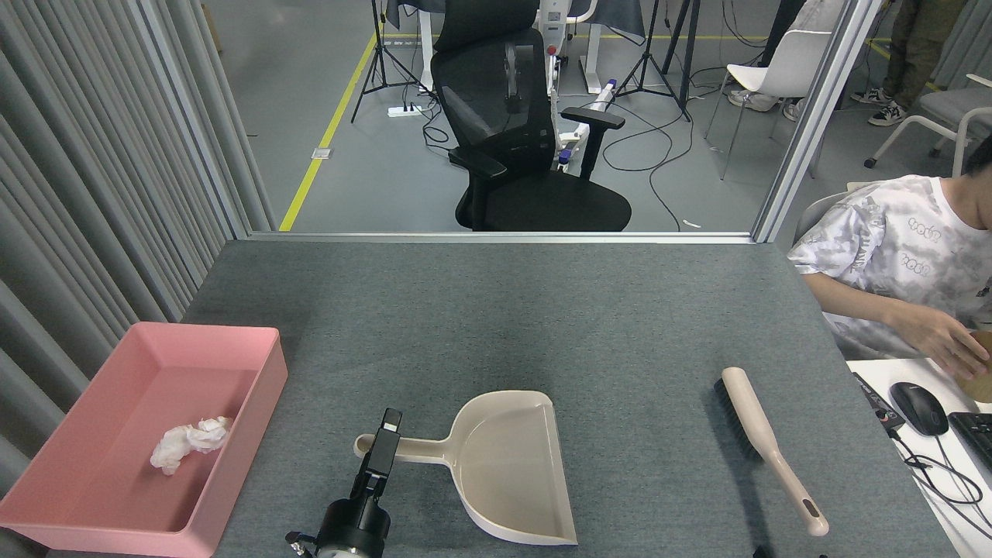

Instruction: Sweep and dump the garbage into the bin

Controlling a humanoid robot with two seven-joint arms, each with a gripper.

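The far half of the table (pixel 496 310) lies open. Nearer, the bin (pixel 263 403) blocks the left edge, the dustpan (pixel 504 473) the middle and the brush (pixel 763 442) the right, with clear lanes between.

On my table (pixel 496 310), the bin (pixel 256 434) sits left holding the garbage (pixel 190 442); dustpan (pixel 504 465) centre, brush (pixel 767 446) right.

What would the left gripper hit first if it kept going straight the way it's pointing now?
The left gripper points away from the robot, with its tip at the dustpan handle. That handle is the first thing in its line, if it isn't touching already. Beyond it lies only bare table.
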